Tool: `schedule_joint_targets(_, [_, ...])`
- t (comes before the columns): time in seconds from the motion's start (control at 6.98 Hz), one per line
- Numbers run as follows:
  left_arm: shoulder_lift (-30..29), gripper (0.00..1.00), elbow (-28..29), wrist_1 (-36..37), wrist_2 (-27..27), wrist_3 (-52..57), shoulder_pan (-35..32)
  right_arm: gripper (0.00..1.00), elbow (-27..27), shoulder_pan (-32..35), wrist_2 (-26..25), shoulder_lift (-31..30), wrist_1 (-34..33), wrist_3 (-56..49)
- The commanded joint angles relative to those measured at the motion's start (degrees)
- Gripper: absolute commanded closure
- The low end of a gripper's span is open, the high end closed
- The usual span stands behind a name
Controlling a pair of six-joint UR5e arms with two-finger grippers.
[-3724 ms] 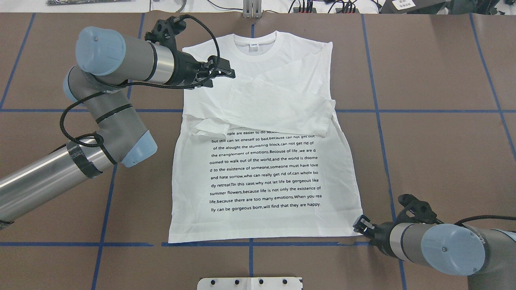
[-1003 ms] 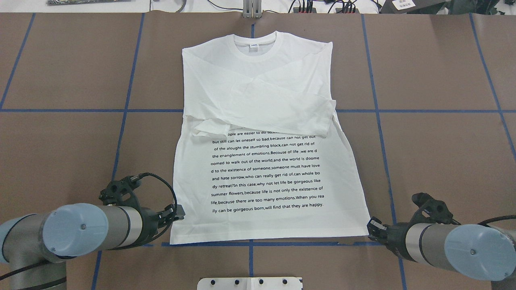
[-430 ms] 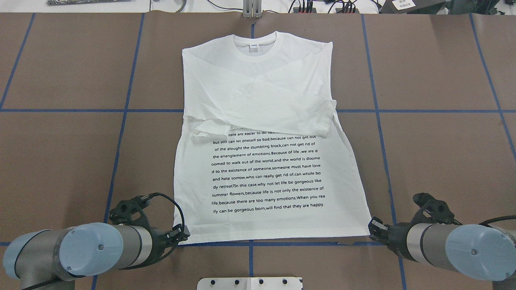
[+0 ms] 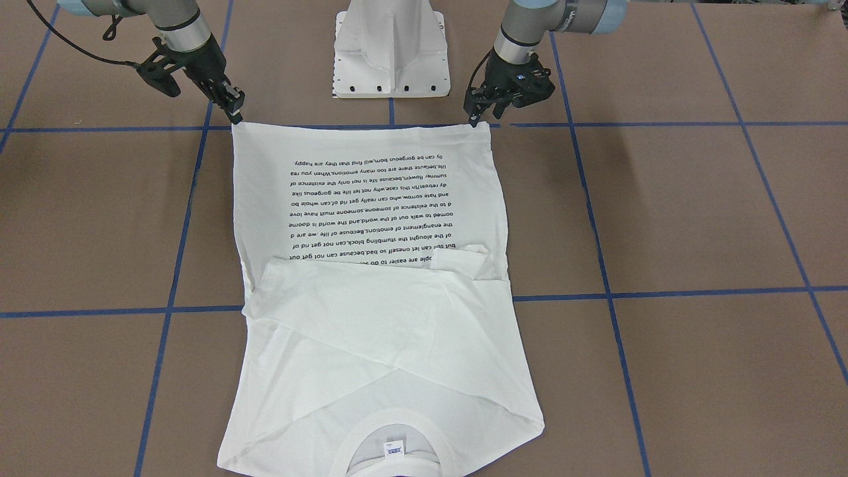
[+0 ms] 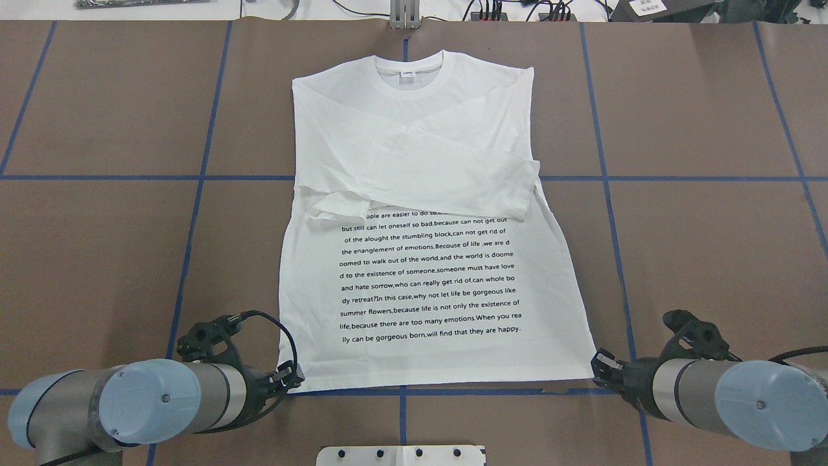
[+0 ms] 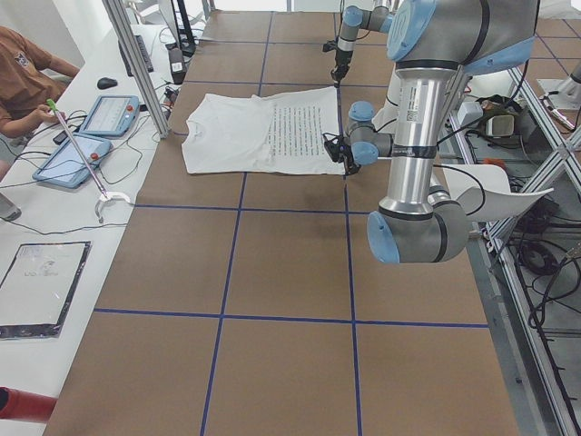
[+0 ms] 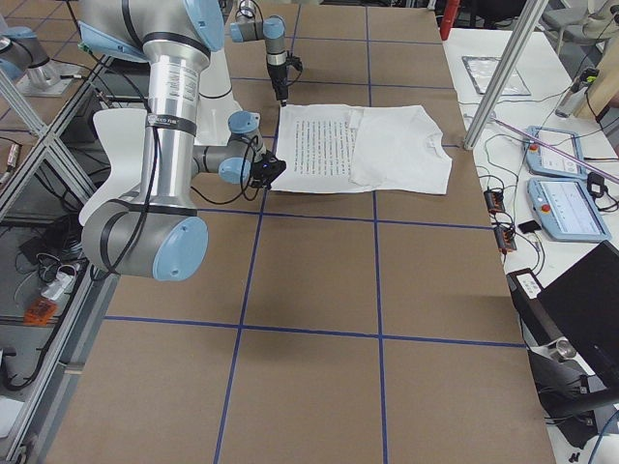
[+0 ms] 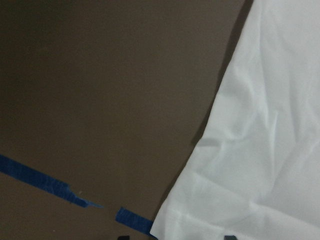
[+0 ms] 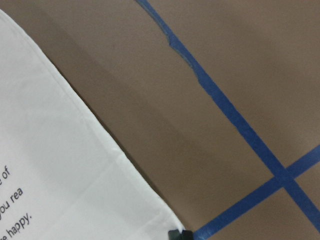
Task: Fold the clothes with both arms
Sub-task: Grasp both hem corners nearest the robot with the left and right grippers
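The left gripper (image 5: 292,378), at the overhead view's lower left, has its fingertips spread either side of one hem corner of the white long-sleeved shirt (image 5: 420,278), as its wrist view shows. The right gripper (image 5: 601,364), lower right, appears pinched together on the opposite hem corner. The shirt lies flat mid-frame on the brown table (image 5: 711,259), black text lines (image 5: 427,285) facing up. Both sleeves (image 5: 453,181) are crossed over the chest. The ribbed collar (image 5: 409,87) and neck label (image 5: 408,73) sit near the top edge.

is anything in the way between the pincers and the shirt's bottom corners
Nothing visible is. The left pincer and the right pincer each sit right at a bottom corner of the shirt, with no object in between.
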Motion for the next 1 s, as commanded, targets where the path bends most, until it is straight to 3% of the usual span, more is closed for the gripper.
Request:
schedule_joint_targets(0.0, [-0.1,0.32,1.0,0.1,0.7,0.0,0.1,1.0,0.0,0.0,0.0,0.0,0.0,0.0])
schedule_joint_targets(0.29, [-0.3,0.39,1.4,0.1,0.8,0.0,0.0,1.0,0.1,0.0,0.0,0.0,0.0,0.0])
schedule_joint_targets(0.43, [-0.3,0.49,1.4,0.1,0.8,-0.1,0.0,1.0,0.3,0.0,0.0,0.0,0.0,0.0])
schedule_joint_targets(0.57, [-0.3,0.81,1.3,0.1,0.8,-0.2,0.0,1.0,0.4,0.0,0.0,-0.3,0.0,0.0])
schedule_joint_targets(0.72, [-0.3,1.0,1.3,0.1,0.8,-0.2,0.0,1.0,0.4,0.0,0.0,-0.4,0.0,0.0])
schedule_joint_targets(0.86, [-0.4,1.0,1.2,0.1,0.8,-0.2,0.0,1.0,0.4,0.0,0.0,-0.4,0.0,0.0])
